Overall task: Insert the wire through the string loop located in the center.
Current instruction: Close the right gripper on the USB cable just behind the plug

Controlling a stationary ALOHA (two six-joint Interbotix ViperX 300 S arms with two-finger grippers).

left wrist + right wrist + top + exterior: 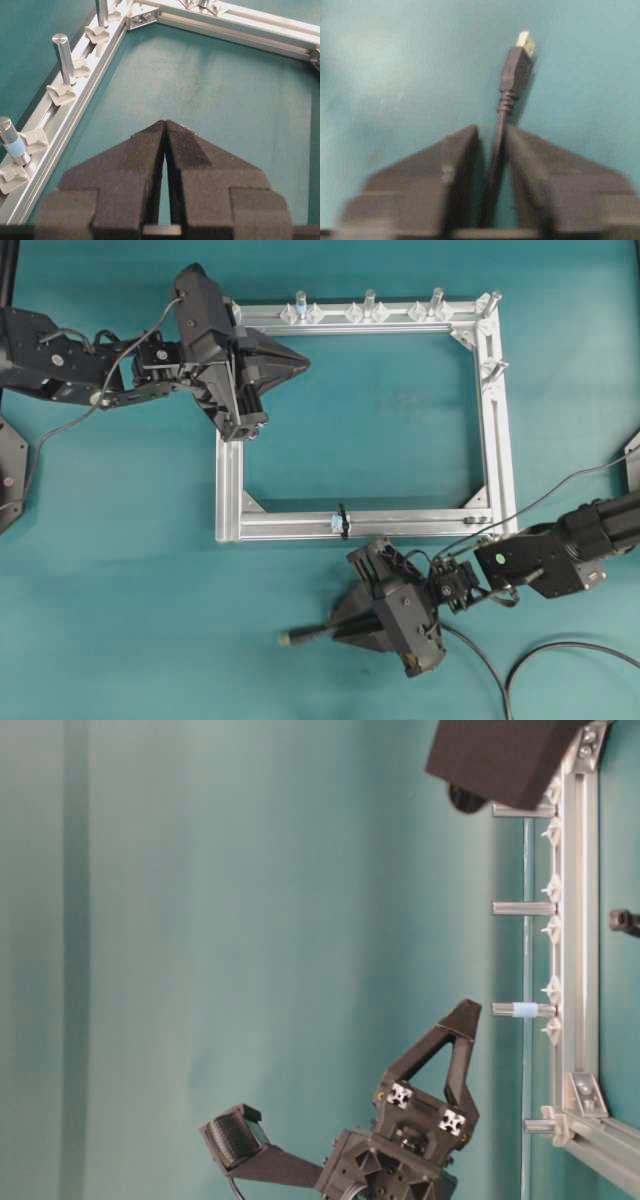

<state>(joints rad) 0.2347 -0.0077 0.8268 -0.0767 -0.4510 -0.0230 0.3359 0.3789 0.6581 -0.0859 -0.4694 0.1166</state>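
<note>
Item: wire (502,115), plug-first on the table below the frame (500,440), lying between the narrowed right gripper (492,135) fingers, grip unconfirmed; left gripper (165,125) shut, empty; advice: clamp just behind plug, keep tip level, aim at string loop (343,521).

A teal table (130,570) carried everything. A silver frame (496,430) lay flat on it, a string loop (343,521) around its near bar and upright bolts (369,302) along its far bar. The wire (560,650) lay on the table below the frame, plug (286,638) pointing left.
</note>
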